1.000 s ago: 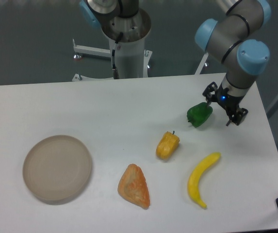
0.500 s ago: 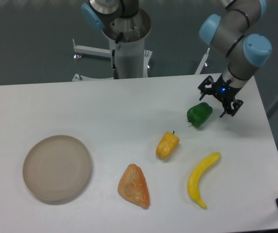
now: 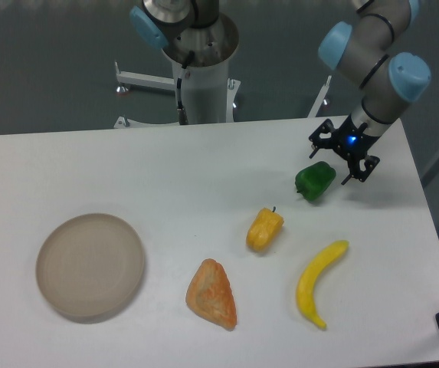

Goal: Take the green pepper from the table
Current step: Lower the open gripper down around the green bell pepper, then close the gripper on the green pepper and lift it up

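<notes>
The white counter [image 3: 204, 165] carries a plate [image 3: 90, 265]; right of it lie a pastry [image 3: 212, 294], yellow pepper [image 3: 264, 229], banana [image 3: 318, 282] and green pepper [image 3: 315, 181].

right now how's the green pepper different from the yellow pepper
The green pepper is dark glossy green; the yellow pepper is yellow-orange. The green pepper lies far right on the table, just beside the open gripper; the yellow pepper lies nearer the middle, well away from it. The green pepper looks rounder; the yellow pepper looks more elongated. Both are small, similar in size, and rest on the table ungrasped.
</notes>
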You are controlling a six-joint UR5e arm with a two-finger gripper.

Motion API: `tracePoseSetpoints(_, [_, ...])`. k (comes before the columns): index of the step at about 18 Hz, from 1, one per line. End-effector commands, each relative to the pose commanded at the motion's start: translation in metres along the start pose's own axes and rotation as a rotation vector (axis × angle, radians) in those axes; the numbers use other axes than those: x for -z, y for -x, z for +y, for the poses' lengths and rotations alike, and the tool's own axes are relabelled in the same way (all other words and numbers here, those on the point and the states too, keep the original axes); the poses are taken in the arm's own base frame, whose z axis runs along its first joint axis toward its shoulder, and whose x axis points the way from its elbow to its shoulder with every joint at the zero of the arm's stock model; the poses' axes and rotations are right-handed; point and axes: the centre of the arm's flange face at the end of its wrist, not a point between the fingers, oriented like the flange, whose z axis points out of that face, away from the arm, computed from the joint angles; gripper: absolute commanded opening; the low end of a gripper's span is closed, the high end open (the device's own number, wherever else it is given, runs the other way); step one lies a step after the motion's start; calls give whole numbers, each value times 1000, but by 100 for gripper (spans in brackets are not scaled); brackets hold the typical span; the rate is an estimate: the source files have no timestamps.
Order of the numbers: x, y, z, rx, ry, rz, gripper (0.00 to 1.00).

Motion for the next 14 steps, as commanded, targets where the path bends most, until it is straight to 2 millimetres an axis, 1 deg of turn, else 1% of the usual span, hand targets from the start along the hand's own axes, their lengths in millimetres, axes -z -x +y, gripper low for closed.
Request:
tracePoseSetpoints(4, [-13, -5, -2, -10, 1, -8, 100])
tracePoseSetpoints(6, [-12, -6, -3, -14, 2, -9, 100])
tracePoseSetpoints(7, [-10, -5, -3, -13, 1, -12, 96])
tracePoseSetpoints(8, [-6, -5, -3, -12, 0, -19, 82])
tracePoseSetpoints(9, [-4, -4, -4, -14, 1, -23, 63])
tracePoseSetpoints(10, [-2, -3, -4, -17, 3, -27, 52])
tracePoseSetpoints(11, [-1, -3, -4, -18, 4, -29, 45])
tracePoseSetpoints(12, [0, -2, -4, -20, 6, -32, 42])
tracePoseSetpoints(14, [5, -1, -5, -22, 9, -39, 40])
